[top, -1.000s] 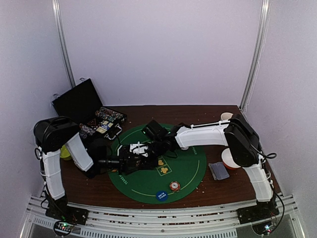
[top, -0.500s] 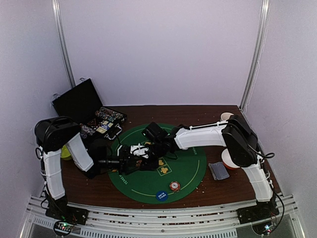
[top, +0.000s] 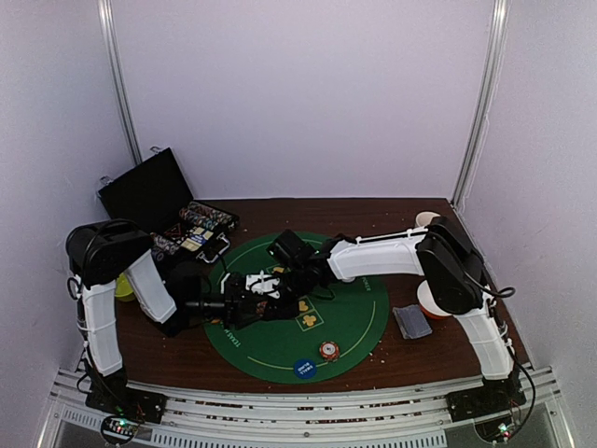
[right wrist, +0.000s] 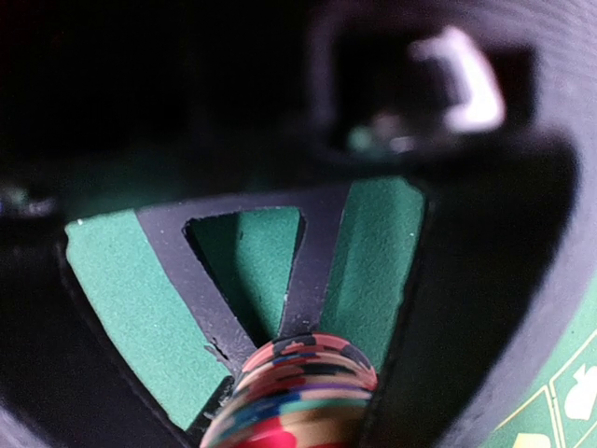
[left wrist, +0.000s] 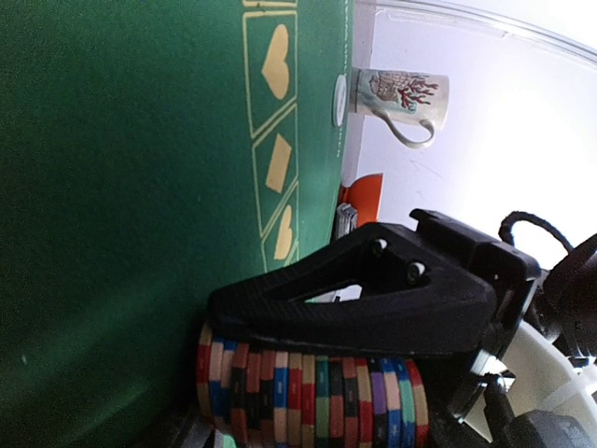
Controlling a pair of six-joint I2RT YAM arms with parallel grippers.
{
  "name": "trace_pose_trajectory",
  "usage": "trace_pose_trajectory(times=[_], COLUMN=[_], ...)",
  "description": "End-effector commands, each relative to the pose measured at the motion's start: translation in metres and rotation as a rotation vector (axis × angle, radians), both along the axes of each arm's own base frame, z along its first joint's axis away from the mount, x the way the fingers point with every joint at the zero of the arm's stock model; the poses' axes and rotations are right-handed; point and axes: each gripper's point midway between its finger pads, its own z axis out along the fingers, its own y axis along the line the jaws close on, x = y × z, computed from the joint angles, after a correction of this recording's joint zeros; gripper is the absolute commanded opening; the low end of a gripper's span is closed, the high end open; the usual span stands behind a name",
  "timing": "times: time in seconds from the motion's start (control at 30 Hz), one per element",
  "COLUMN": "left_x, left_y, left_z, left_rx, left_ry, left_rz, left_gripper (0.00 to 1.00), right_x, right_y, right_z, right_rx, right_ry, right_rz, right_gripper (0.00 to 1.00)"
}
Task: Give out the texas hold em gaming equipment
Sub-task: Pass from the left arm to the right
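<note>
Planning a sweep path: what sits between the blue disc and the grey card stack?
The top external view shows a small orange-and-white disc on the green mat, just right of the blue disc. Past it there is only mat edge and brown table before the grey card stack.

1. The round mat is green, with yellow lines, hearts and a diamond.
2. The chip stack has red, blue, black, green, purple and cream stripes.
3. On the mat's near edge, the disc is blue.
4. Right of the mat, the cards are grey.
5. The mug is cream with a red drawing.
6. The worktop is brown.
</note>
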Motion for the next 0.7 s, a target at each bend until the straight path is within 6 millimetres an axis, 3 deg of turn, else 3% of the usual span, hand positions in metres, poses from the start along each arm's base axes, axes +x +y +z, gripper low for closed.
trace_pose_trajectory(times=[0.0,0.27,0.67], left_x=[0.000,0.004,0.015], left_y=[-0.001,-0.004,0.003], left_z=[0.009,0.010,0.011], left_rx=[-0.039,0.000,0.146], left_ry=[-0.061,-0.106,-0.212], left_rz=[-0.019,-0.053,-0.084], left_gripper=[0.27,0.54,0.72], right_x=[-0.011,-0.014,-0.016], right_y=[-0.009,-0.016,-0.023], right_z=[0.001,0.004,-0.005], right_rx=[-0.047,-0.047,-0.057], right_ry=[0.007,0.001,0.011], right_rz=[0.007,-0.036,-0.053], right_gripper=[0.11,0.09,0.07])
